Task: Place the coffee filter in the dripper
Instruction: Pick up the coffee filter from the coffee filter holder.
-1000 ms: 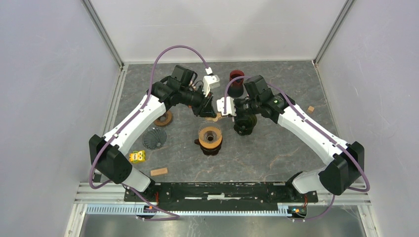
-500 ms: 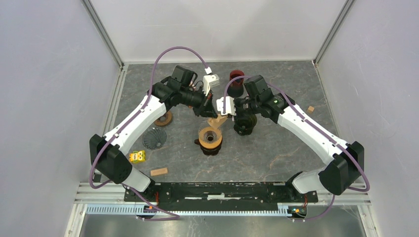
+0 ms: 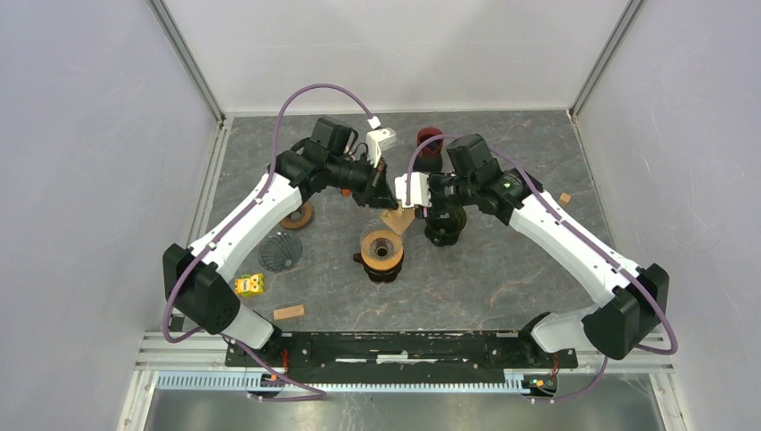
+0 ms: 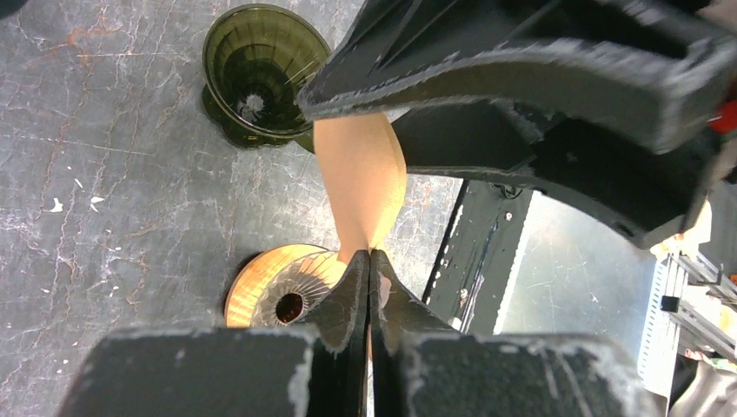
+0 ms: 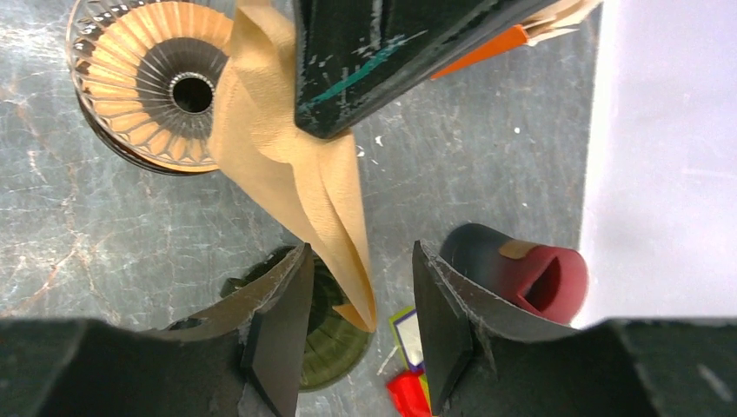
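The tan paper coffee filter (image 4: pixel 361 174) hangs folded above the table, and my left gripper (image 4: pixel 370 254) is shut on its edge. In the right wrist view the filter (image 5: pixel 287 165) points down between my right gripper's (image 5: pixel 361 252) open jaws, and neither finger touches it. From above, both grippers meet over the table's middle, the left gripper (image 3: pixel 388 199) next to the right gripper (image 3: pixel 415 208), with the filter (image 3: pixel 397 219) below them. An amber ribbed dripper (image 3: pixel 381 247) stands on a dark base just in front. A dark green dripper (image 5: pixel 335 339) sits under the right gripper.
A red cup (image 3: pixel 429 142) lies at the back. On the left are a dark ribbed cone (image 3: pixel 281 251) and a brown ring (image 3: pixel 297 215). A yellow item (image 3: pixel 249 285) and a wooden block (image 3: pixel 288 312) lie front left. A small block (image 3: pixel 564 198) lies far right.
My left gripper has shut on the filter. My right gripper has opened and let go of it. The filter now hangs a little lower and nearer the amber dripper.
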